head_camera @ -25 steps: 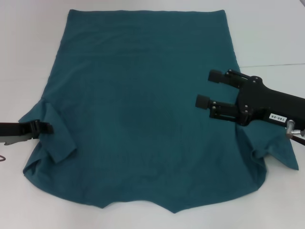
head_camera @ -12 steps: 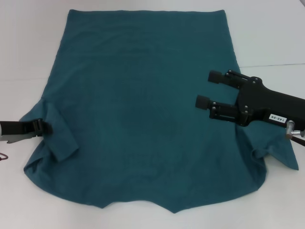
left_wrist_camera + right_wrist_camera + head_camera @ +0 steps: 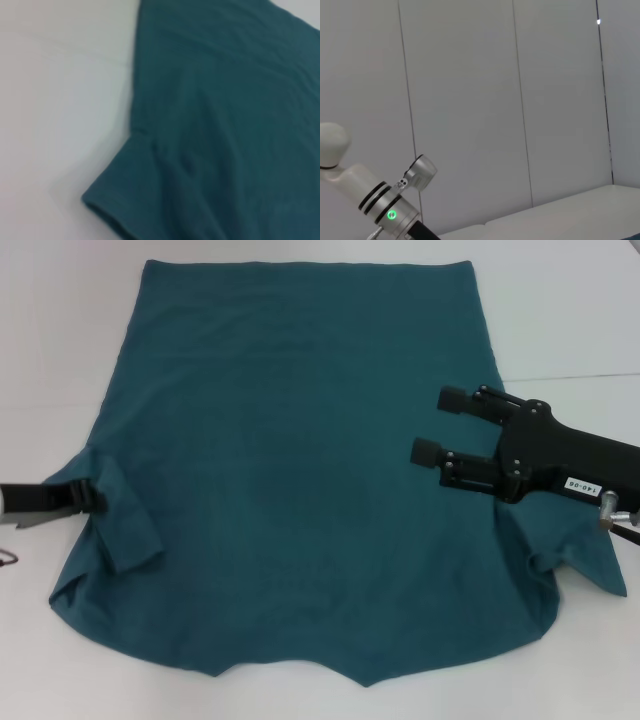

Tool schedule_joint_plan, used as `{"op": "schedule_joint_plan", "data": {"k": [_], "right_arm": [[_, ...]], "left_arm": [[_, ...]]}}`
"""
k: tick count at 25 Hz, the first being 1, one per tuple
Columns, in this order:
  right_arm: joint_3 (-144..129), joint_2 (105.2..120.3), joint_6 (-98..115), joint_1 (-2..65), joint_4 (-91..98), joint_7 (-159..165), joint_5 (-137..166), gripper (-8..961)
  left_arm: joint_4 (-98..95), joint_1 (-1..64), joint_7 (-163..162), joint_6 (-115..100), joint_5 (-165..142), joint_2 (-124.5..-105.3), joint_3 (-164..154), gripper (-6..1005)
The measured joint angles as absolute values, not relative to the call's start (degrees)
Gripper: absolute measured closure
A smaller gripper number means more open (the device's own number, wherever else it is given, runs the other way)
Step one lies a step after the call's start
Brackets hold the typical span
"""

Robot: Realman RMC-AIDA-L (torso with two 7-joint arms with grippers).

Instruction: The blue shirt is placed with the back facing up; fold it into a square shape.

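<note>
The blue shirt [image 3: 300, 470] lies spread flat on the white table, plain side up, with its hem at the far end and its neckline notch [image 3: 285, 668] at the near edge. The left sleeve [image 3: 120, 530] is folded over onto the body; the left wrist view shows this sleeve [image 3: 135, 190] close up. My left gripper [image 3: 85, 497] sits low at the shirt's left edge, its tip touching the sleeve. Above the shirt's right side my right gripper [image 3: 437, 426] hovers open, nothing between its fingers, and its arm hides part of the right sleeve [image 3: 580, 560].
The white table [image 3: 560, 310] runs around the shirt on every side, with a seam line [image 3: 570, 376] at the right. The right wrist view faces a panelled wall and a white arm segment [image 3: 380, 200] with a green light.
The left gripper has slid a little to the left and slightly farther from me along the sleeve edge. The right arm and the shirt body have not moved.
</note>
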State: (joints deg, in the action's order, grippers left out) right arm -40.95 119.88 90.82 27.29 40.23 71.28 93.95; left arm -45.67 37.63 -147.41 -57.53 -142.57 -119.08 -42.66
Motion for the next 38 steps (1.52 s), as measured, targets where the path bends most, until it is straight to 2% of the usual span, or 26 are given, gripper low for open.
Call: {"op": "schedule_joint_plan", "data": {"k": [7, 12, 13, 20, 27, 29, 35, 38], "right_arm": [[-40.96, 119.88, 90.71, 27.36, 40.13, 71.28, 93.85, 72], [-40.96, 119.88, 90.76, 27.43, 39.94, 71.11, 93.86, 72], [-40.96, 119.88, 90.81, 27.48, 39.75, 70.87, 93.85, 72], [-40.89, 119.88, 91.07, 27.61, 39.12, 70.08, 93.68, 71], [-40.86, 119.88, 91.16, 27.35, 39.11, 70.06, 93.68, 71], [-40.87, 119.88, 91.21, 27.28, 39.11, 70.05, 93.68, 71], [-40.86, 119.85, 91.24, 27.38, 39.11, 70.3, 93.4, 71], [-40.87, 119.82, 91.23, 27.57, 39.11, 70.34, 93.26, 72]], "left_arm": [[-49.72, 39.12, -146.18, -57.65, -142.47, -121.34, -47.05, 945], [-49.84, 41.32, -146.17, -57.1, -142.6, -122.14, -49.78, 931], [-48.99, 42.95, -146.16, -55.86, -143.44, -122.81, -52.05, 928], [-44.55, 47.57, -146.84, -53.26, -147.93, -123.02, -56.97, 909], [-45.97, 46.97, -148.34, -52.08, -153.58, -123.3, -57.06, 889], [-46.57, 46.39, -148.45, -52.0, -154.45, -123.35, -56.72, 702], [-52.53, 42.2, -148.48, -51.85, -154.69, -123.7, -56.4, 450], [-54.42, 40.35, -148.49, -51.86, -154.71, -123.47, -56.29, 429]]}}
